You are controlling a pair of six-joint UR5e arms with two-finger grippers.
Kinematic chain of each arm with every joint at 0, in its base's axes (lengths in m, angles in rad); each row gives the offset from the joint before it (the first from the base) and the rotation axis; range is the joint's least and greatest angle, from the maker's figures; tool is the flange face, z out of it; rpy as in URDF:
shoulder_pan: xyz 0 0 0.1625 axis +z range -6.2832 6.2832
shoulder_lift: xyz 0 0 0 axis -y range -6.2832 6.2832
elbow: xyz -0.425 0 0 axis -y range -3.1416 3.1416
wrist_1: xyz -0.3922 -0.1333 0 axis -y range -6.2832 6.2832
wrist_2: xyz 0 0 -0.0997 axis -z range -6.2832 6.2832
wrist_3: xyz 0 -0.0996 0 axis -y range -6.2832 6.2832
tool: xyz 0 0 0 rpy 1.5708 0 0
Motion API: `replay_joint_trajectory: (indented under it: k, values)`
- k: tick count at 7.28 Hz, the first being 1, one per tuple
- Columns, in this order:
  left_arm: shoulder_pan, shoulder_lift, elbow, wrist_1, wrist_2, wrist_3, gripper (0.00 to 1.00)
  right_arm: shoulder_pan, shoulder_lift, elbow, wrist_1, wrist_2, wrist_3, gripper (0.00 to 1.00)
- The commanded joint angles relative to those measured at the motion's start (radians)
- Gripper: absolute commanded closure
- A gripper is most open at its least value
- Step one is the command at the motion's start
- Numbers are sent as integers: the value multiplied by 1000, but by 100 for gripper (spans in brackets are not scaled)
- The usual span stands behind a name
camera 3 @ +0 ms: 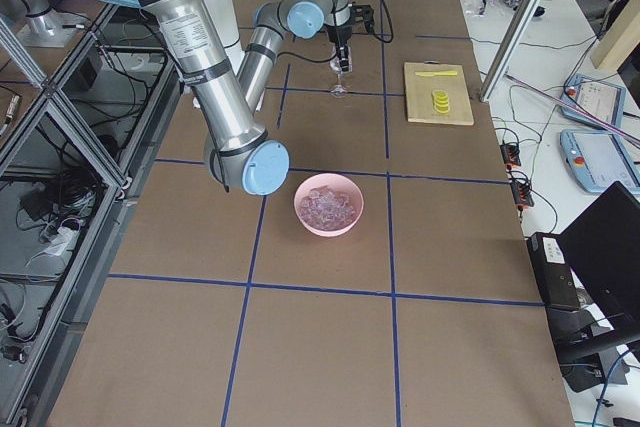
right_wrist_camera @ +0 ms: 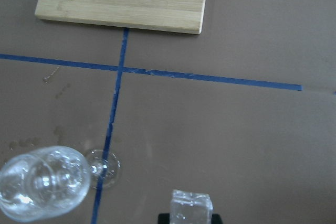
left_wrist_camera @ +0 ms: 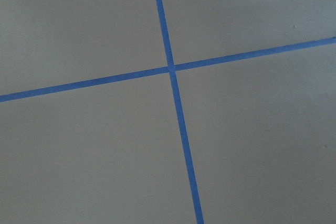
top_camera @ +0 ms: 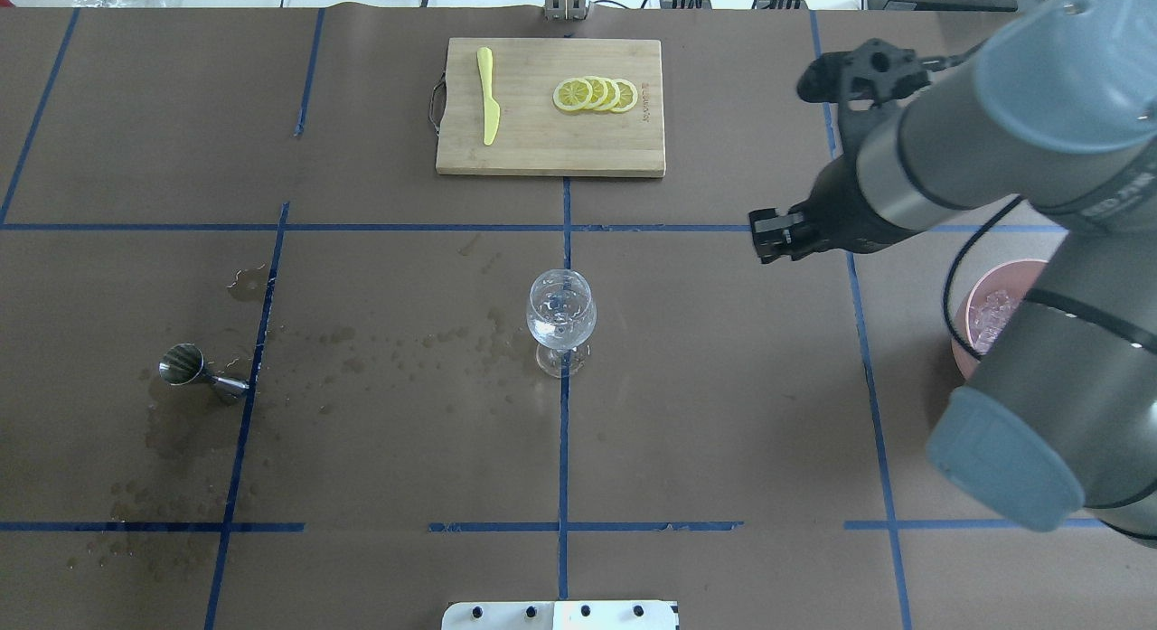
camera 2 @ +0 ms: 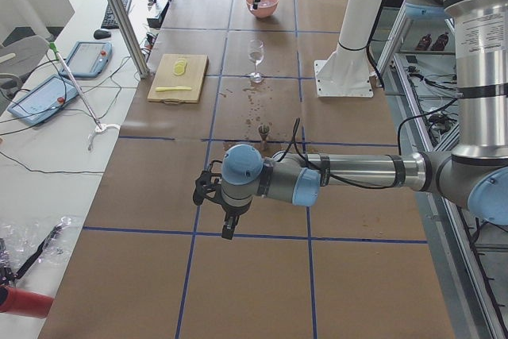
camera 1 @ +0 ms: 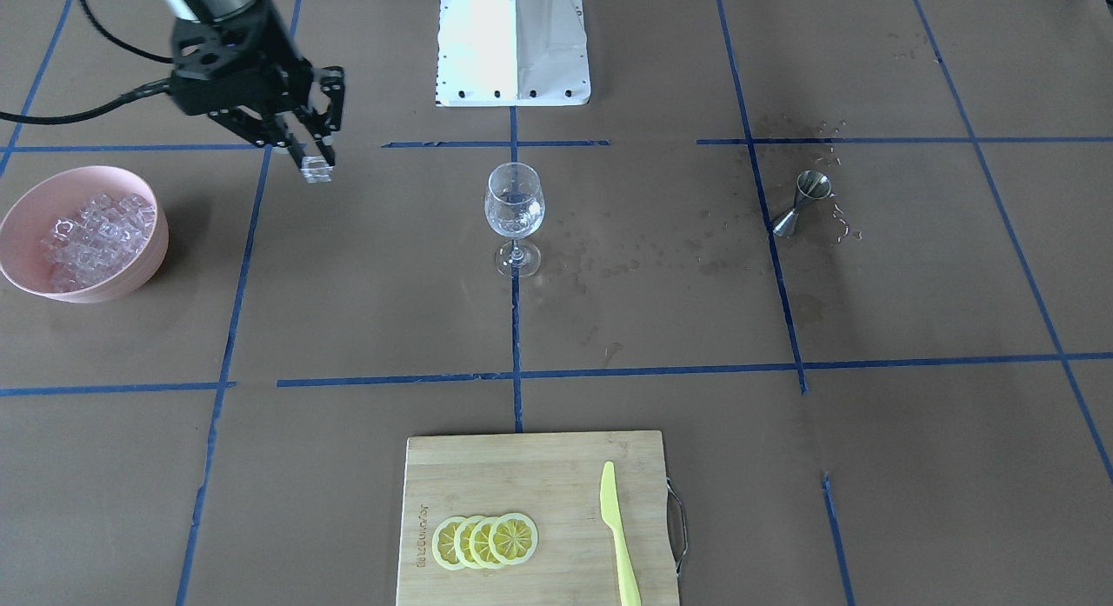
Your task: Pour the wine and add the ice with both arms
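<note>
Your right end effector [camera 1: 311, 158] pinches one clear ice cube [camera 1: 316, 169], held above the brown desk [camera 1: 391, 284] between the pink bowl [camera 1: 26, 197] of whitish ice cubes [camera 1: 97, 236] and the clear stemmed glass [camera 1: 515, 208]. Your left end effector [camera 2: 228, 232] hangs well apart; how far it is open, I cannot tell.

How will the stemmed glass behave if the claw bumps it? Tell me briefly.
The glass probably tips easily: a wide bowl sits on a thin stem over a small foot. It looks thin and clear, so likely fragile. Damp spots beside its foot may let it slide.
</note>
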State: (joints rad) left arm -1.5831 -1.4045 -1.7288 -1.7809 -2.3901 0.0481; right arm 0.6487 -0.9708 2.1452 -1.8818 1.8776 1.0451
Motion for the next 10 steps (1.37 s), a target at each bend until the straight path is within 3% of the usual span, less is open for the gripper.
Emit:
replay_joint_trajectory:
  k: [1, 5, 8, 9, 10]
  values:
    - [0, -1, 0, 0, 0, 1, 0, -128, 179, -147, -33, -154, 137, 98]
    - [0, -1, 3, 0, 0, 1, 0, -188, 291, -251, -88, -193, 164, 80]
    - [0, -1, 5, 0, 0, 1, 0, -213, 288, -258, -88, -201, 164, 55]
    - [0, -1, 6, 0, 0, 1, 0, -216, 291, -261, -88, -210, 164, 42]
    - [0, -1, 6, 0, 0, 1, 0, -216, 293, -262, -88, -212, 164, 7]
